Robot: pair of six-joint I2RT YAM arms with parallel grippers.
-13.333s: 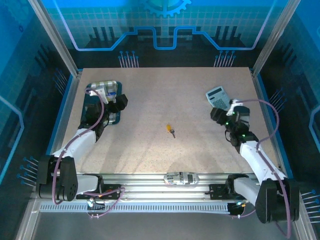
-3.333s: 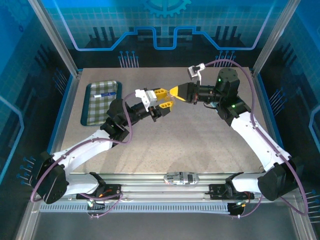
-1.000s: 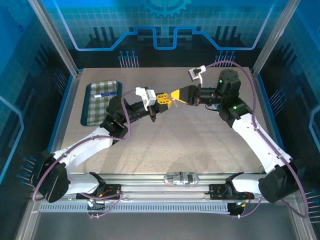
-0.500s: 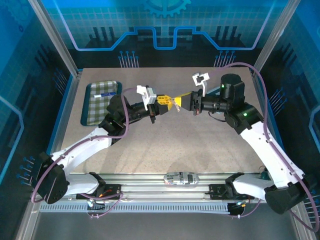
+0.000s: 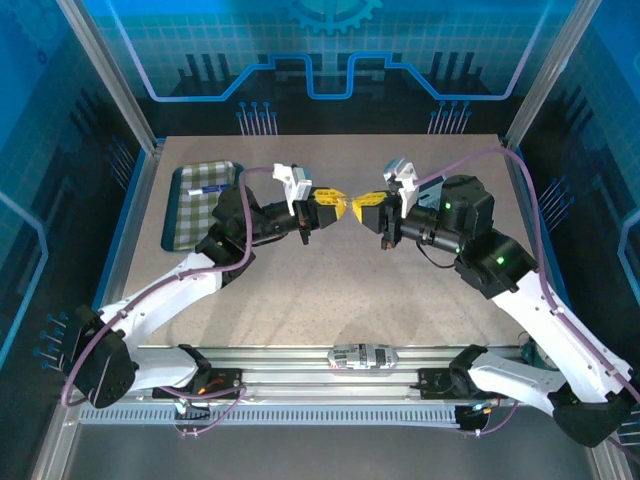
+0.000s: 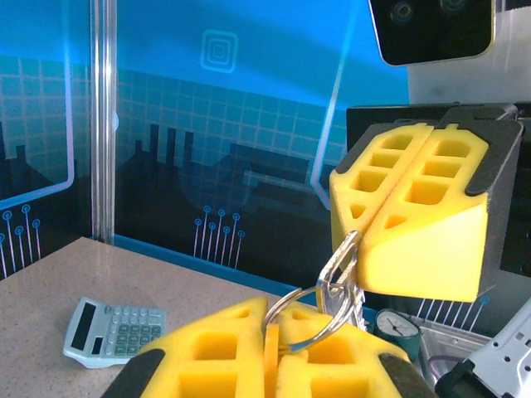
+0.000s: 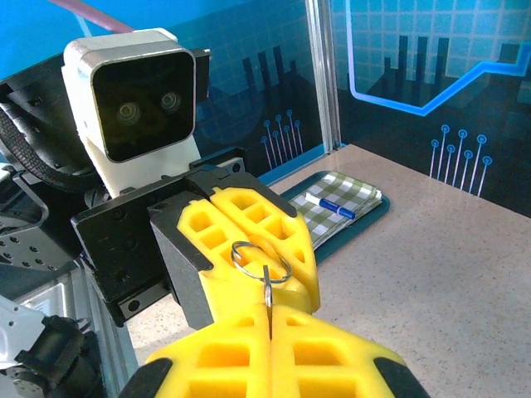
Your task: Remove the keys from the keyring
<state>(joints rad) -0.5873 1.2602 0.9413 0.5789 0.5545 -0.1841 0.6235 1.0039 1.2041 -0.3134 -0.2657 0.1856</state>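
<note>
Above the bare middle of the surface (image 5: 330, 300), well off it, my two pairs of jaws meet tip to tip. My left jaws are closed on the keyring (image 6: 271, 344), a thin yellow-orange sliver clamped in their seam, with its wire loop (image 6: 282, 298) standing up out of the grip. My right jaws face them from just beyond and are closed too, pinching the grey key (image 6: 342, 269) by one end. From the right wrist, its slim stem runs straight down into the seam of those jaws. So the lifting and the two-sided hold are done, I judge. What is left is the real job. The key looks to be still threaded on the loop, though the metal overlaps there and I cannot say for certain how it sits on the wire. It has yet to be worked round and off, and nothing has been set down. Farther off, the checked tray (image 5: 195, 225) with a blue pen (image 7: 336, 207) lies at the far left of the surface. The calculator (image 6: 112, 332) lies flat on the surface too, well apart from the work.
</note>
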